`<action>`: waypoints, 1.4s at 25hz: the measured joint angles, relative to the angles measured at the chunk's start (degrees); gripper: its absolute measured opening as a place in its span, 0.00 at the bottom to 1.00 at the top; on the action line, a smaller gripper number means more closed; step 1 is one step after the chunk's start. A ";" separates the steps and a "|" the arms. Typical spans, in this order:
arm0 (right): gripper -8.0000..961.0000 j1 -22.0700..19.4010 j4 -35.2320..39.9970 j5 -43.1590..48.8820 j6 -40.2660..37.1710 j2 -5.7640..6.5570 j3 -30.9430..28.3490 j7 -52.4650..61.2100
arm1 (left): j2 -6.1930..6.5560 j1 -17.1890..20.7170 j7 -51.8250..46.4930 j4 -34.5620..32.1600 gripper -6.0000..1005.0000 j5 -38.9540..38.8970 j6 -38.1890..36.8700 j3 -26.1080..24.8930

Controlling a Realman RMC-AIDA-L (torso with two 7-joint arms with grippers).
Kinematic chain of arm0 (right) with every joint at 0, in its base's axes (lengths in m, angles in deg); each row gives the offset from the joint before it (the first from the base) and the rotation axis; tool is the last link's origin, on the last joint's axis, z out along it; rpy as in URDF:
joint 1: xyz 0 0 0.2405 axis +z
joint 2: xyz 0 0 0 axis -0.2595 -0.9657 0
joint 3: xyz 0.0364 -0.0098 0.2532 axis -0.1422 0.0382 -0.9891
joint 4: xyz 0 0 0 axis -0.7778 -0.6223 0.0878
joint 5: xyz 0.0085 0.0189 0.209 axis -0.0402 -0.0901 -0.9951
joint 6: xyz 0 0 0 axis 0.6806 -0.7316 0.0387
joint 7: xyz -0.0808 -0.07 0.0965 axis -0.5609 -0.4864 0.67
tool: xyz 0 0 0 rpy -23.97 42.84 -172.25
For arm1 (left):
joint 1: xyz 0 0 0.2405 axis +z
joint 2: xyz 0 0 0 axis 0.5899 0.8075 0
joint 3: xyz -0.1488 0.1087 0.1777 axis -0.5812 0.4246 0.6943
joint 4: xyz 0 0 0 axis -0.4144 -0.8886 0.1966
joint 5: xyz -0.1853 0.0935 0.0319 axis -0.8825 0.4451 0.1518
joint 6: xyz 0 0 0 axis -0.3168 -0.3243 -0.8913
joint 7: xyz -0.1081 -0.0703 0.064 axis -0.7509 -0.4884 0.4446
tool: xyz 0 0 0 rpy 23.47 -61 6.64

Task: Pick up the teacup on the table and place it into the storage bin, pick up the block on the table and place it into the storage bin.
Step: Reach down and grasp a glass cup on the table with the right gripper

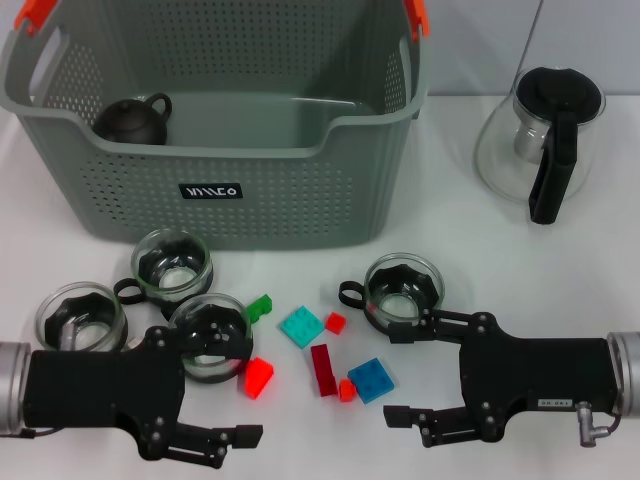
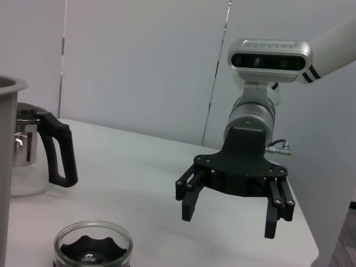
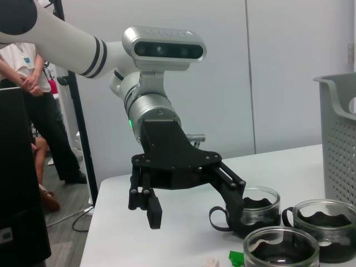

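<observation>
The grey storage bin (image 1: pixel 300 205) stands at the back with a dark teapot (image 1: pixel 133 120) inside. Several glass teacups sit in front of it: one (image 1: pixel 172 260) near the bin, one (image 1: pixel 80 318) at far left, one (image 1: pixel 210 335) beside my left gripper's upper finger, one (image 1: pixel 403 287) to the right. Coloured blocks lie between my arms: green (image 1: pixel 261 305), cyan (image 1: pixel 301 326), dark red (image 1: pixel 323 368), red (image 1: pixel 257 377), blue (image 1: pixel 371 380). My left gripper (image 1: pixel 250 390) is open by the red block. My right gripper (image 1: pixel 388 370) is open by the blue block. Each wrist view shows the other gripper open (image 2: pixel 228 214) (image 3: pixel 194 222).
A glass kettle (image 1: pixel 545 140) with a black handle stands at the back right, also seen in the left wrist view (image 2: pixel 33 161). The bin's wall (image 3: pixel 339 139) rises beside the teacups (image 3: pixel 325 236). People stand beyond the table's left edge in the right wrist view.
</observation>
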 joint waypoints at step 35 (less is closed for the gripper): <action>0.90 8.39 32.91 18.12 -6.24 0.21 13.67 48.30 | 1.81 5.35 -3.47 -3.24 0.90 3.18 -2.44 -17.94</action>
